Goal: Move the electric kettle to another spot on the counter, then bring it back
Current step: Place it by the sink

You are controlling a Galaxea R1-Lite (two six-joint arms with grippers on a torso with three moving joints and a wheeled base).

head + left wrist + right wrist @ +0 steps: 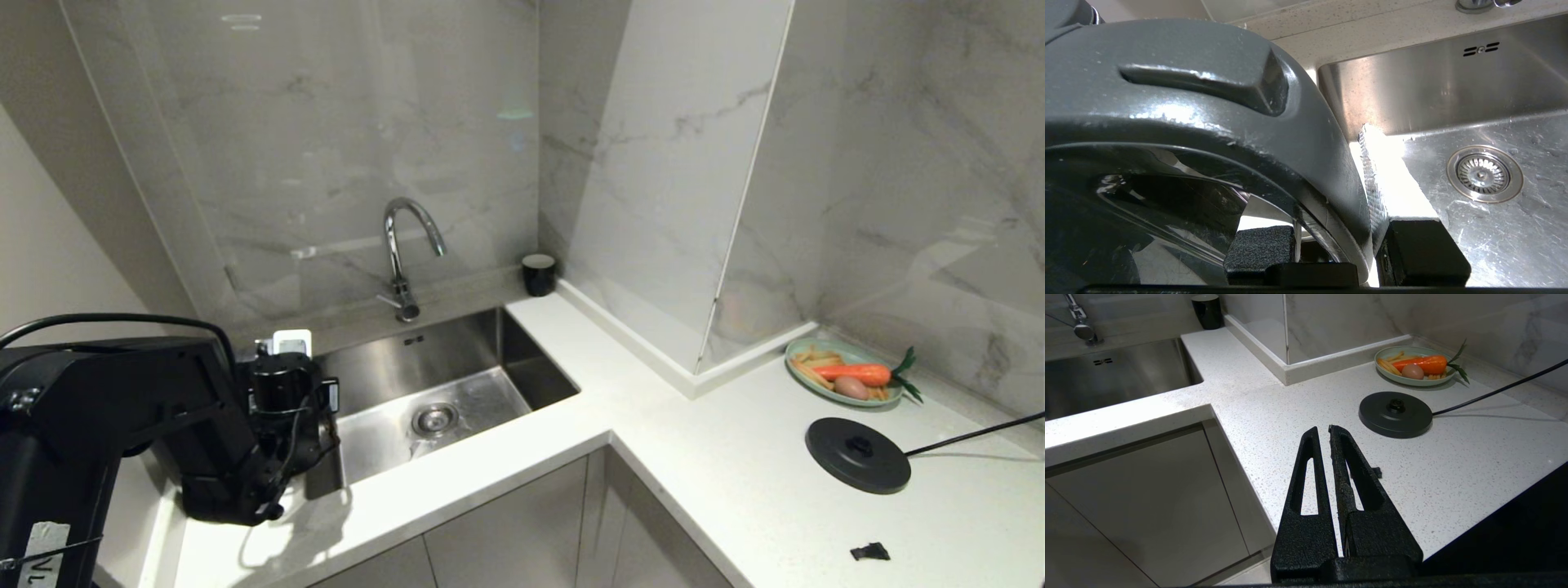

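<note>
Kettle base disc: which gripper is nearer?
Right. The right gripper hangs over the counter just short of the base disc. The left gripper is across the sink, holding the electric kettle.

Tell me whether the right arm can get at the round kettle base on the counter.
Probably yes. The base lies on open counter just ahead of the shut right claw, only a small black scrap nearby. The left claw holds the kettle beside the sink.
</note>
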